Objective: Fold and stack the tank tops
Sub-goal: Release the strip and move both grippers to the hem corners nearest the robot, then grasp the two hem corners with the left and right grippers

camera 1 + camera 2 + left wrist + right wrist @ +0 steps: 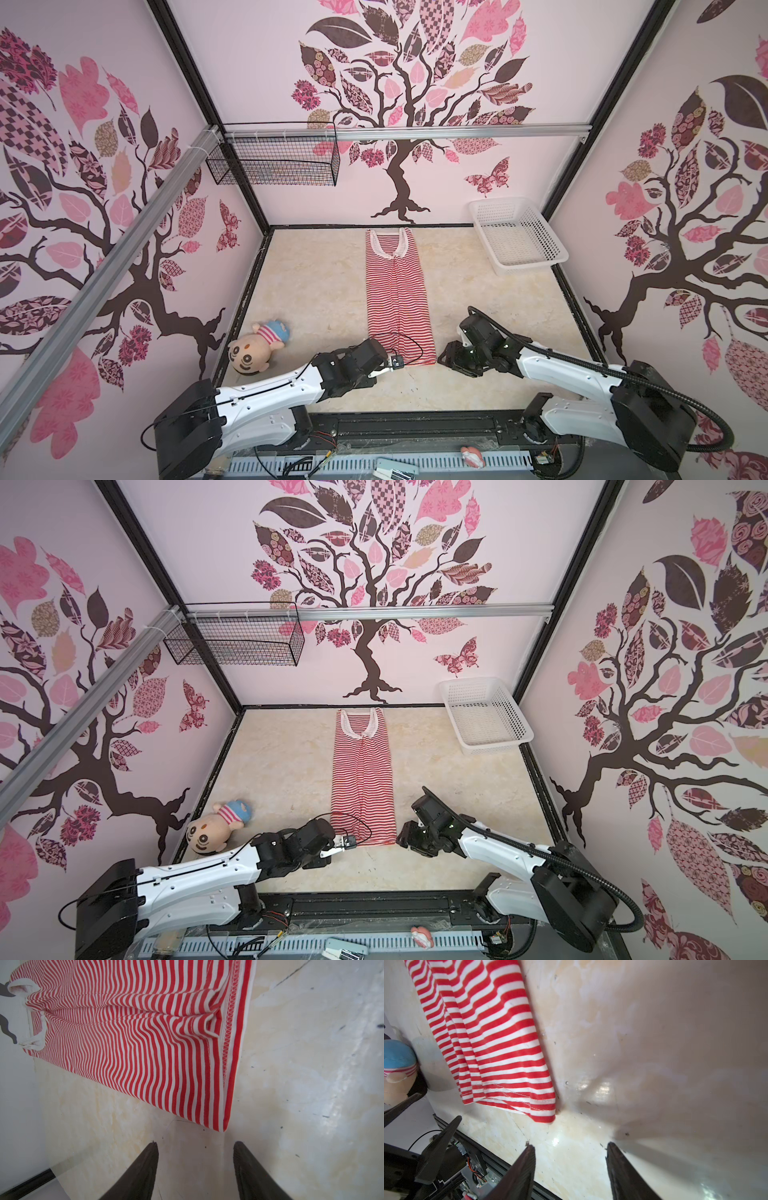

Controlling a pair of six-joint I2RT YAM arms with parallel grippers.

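Note:
One red-and-white striped tank top (pixel 397 291) (pixel 361 771) lies flat in the middle of the table as a long narrow strip. Both its sides are folded in, with the white-trimmed neck at the far end. My left gripper (pixel 384 365) (pixel 338 845) is at the near left hem corner. In the left wrist view it (pixel 196 1144) stands open over bare table, just short of the tank top's (pixel 145 1043) corner. My right gripper (pixel 442 357) (pixel 401 837) is beside the near right corner. In the right wrist view it (pixel 570 1145) is open and empty, a little short of the hem (pixel 512 1101).
A plush doll (pixel 257 345) (pixel 216 825) in a striped shirt lies at the near left. A white plastic basket (pixel 482 208) (pixel 451 688) stands at the far right corner. A black wire basket (pixel 274 162) hangs on the back rail at the left.

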